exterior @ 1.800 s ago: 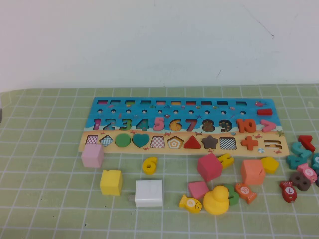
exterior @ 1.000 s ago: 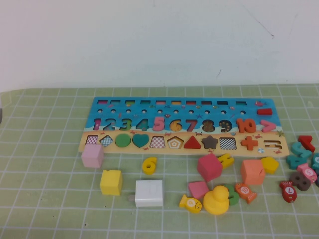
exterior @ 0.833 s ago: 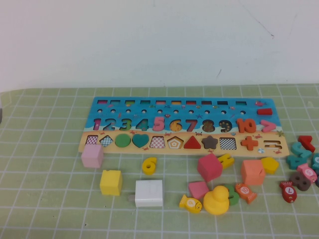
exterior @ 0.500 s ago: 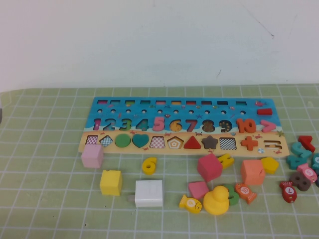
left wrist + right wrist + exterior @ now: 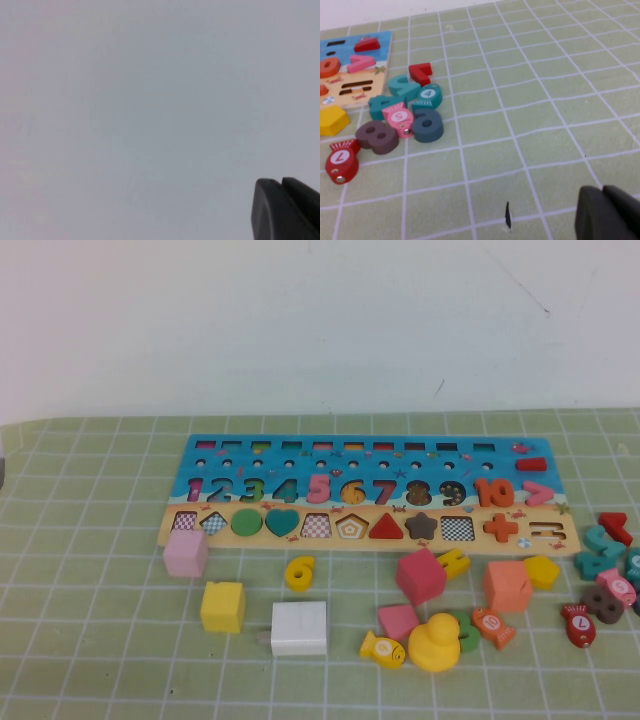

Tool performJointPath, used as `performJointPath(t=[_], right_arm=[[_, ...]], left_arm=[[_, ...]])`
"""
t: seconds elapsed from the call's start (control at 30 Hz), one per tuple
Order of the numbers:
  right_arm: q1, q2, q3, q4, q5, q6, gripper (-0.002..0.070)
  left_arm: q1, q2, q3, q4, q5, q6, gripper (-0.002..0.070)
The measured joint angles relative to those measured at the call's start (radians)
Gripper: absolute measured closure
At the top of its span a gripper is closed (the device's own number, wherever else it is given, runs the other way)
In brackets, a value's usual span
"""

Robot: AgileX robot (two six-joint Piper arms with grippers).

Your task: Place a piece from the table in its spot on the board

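The piece, a small flat yellow "6" (image 5: 299, 572), lies on the green gridded mat just in front of the board (image 5: 168, 533), between the pink and red cubes. The board stretches across the table's middle, blue on top with coloured numerals, tan below with shapes. Neither arm shows in the high view. My left gripper (image 5: 281, 181) is shut with nothing in it and faces a blank pale wall. My right gripper (image 5: 602, 189) is also shut and empty, hovering over bare mat well to the right of the board's end (image 5: 376, 80).
In front of the board stand a pink cube (image 5: 186, 552), a yellow cube (image 5: 222, 606), a white cube (image 5: 299, 628), a red cube (image 5: 420, 575), an orange cube (image 5: 507, 586), a yellow duck (image 5: 434, 642) and a yellow fish (image 5: 382, 648). Loose numerals and fish (image 5: 400, 120) cluster at the right.
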Motion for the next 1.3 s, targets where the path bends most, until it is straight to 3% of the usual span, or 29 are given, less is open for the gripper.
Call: performJointPath(t=[0.27,0.43,0.57,0.97,1.13,1.3], right_arm=[[0.000,0.000,0.000,0.000,0.000,0.000,0.0678],[0.000,0.000,0.000,0.000,0.000,0.000,0.0678],[0.000,0.000,0.000,0.000,0.000,0.000,0.0678],[0.000,0.000,0.000,0.000,0.000,0.000,0.0678],[0.000,0.000,0.000,0.000,0.000,0.000,0.0678],[0.000,0.000,0.000,0.000,0.000,0.000,0.0678]], left_arm=[[0.000,0.000,0.000,-0.027,-0.029,-0.004,0.0677],[0.000,0.013,-0.183,-0.001,0.378,-0.008,0.0677],[0.000,0.114,-0.343,-0.001,0.607,-0.008,0.0677],[-0.012,0.584,-0.535,-0.093,0.726,-0.025,0.0677],[-0.078,0.816,-0.724,-0.098,0.875,0.027,0.0677],[-0.209,1.062,-0.932,-0.098,0.996,0.063,0.0677]])
